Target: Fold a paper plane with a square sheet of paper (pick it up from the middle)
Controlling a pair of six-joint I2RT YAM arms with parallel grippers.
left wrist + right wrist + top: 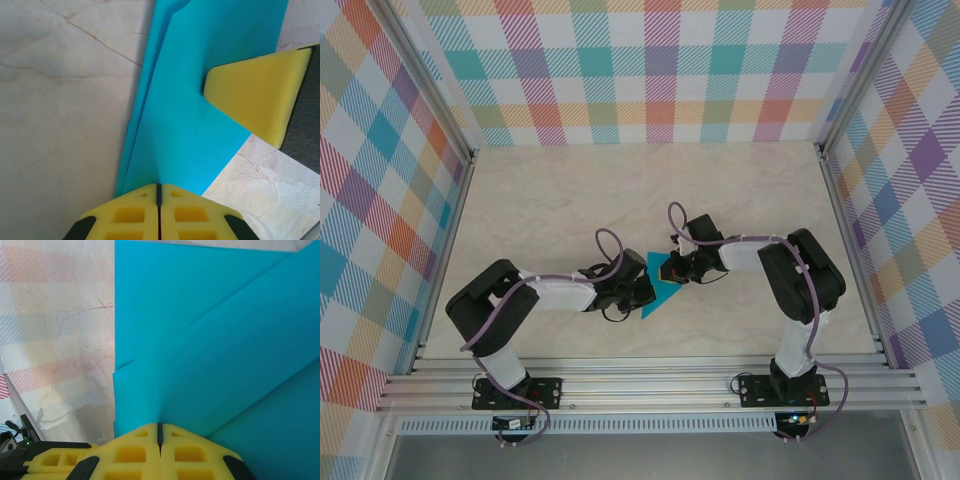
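Closest in, left gripper (159,190) and right gripper (160,429) each pinch tight on an edge of the partly folded teal paper (657,286), mid-frame over the marble table (570,200), where opposing pulls could tear it or skew its creases.

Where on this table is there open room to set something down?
The widest bare table runs between the checkered back wall and the teal paper. Smaller patches lie along the left wall and right wall. It is crowded at the middle, where the left gripper and right gripper both clamp the paper.
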